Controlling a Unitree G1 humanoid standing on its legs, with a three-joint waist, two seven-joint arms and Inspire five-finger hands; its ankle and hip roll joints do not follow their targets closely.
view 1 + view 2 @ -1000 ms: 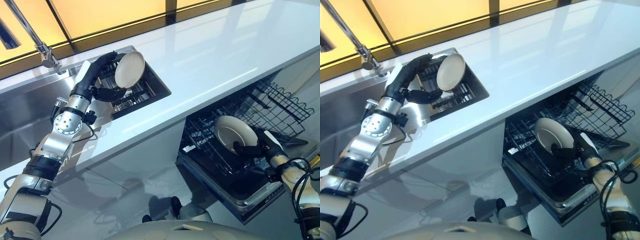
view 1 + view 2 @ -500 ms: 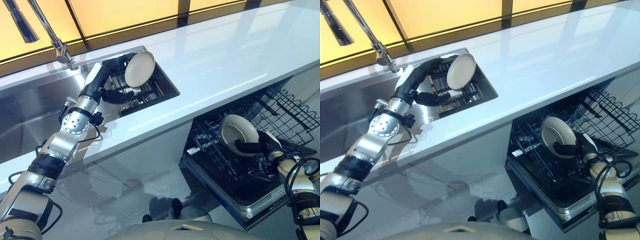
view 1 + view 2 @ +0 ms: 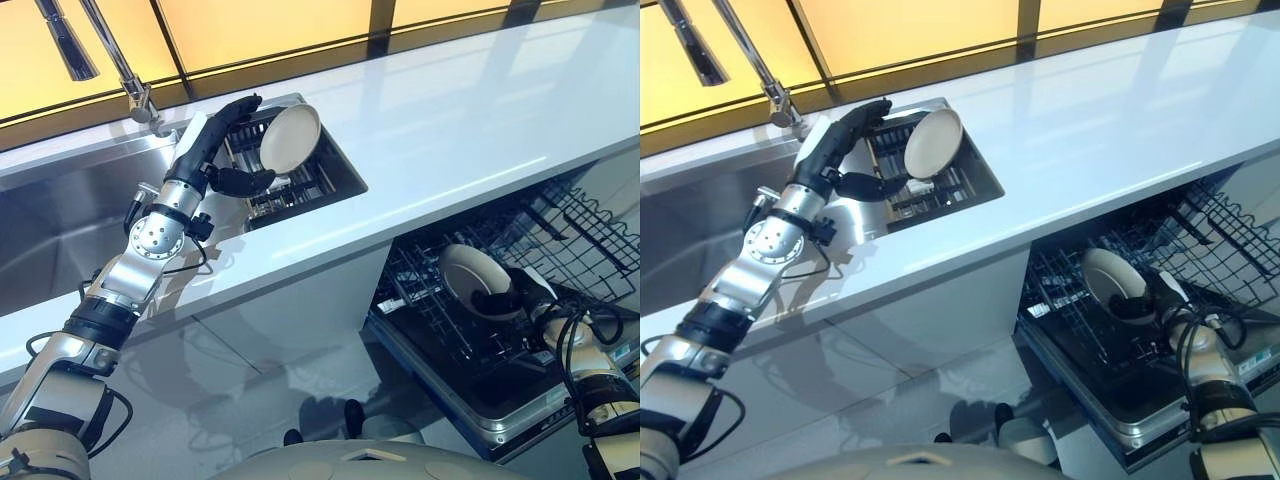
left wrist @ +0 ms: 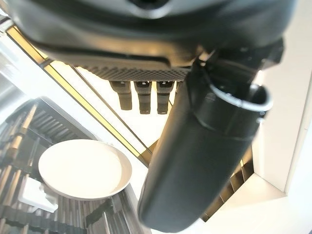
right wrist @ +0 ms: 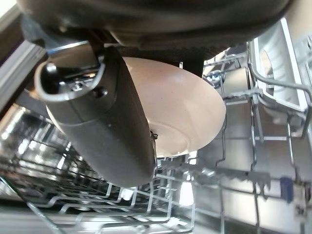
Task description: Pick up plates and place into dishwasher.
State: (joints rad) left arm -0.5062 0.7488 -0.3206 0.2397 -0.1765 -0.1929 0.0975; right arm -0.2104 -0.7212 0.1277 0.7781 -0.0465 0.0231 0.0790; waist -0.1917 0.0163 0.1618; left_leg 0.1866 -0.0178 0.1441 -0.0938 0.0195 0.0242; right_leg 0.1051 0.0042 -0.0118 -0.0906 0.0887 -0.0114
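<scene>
Your left hand (image 3: 222,150) hangs over the sink rack (image 3: 300,185) with its fingers (image 3: 868,112) stretched straight and its thumb (image 3: 245,180) spread out below them, gripping nothing. One plate (image 3: 290,138) stands on edge in that rack just past your fingertips, between fingers and thumb but apart from both; your left wrist view shows it as a pale disc (image 4: 85,169) beyond the thumb, with a clear gap all round. The tap (image 3: 135,85) rises behind your hand, on the far side of the sink (image 3: 60,230).

Your right hand (image 3: 520,297) is down in the dishwasher rack (image 3: 470,330), below the counter (image 3: 450,120). It is clamped on a second plate (image 3: 472,282): the thumb (image 5: 105,126) lies across the plate's pale hollow face (image 5: 185,112) and the fingers sit behind its rim. That plate stands tilted among the wire tines, its lower edge down in the rack directly under your thumb. You cannot tell whether its edge already bears on the wires.
</scene>
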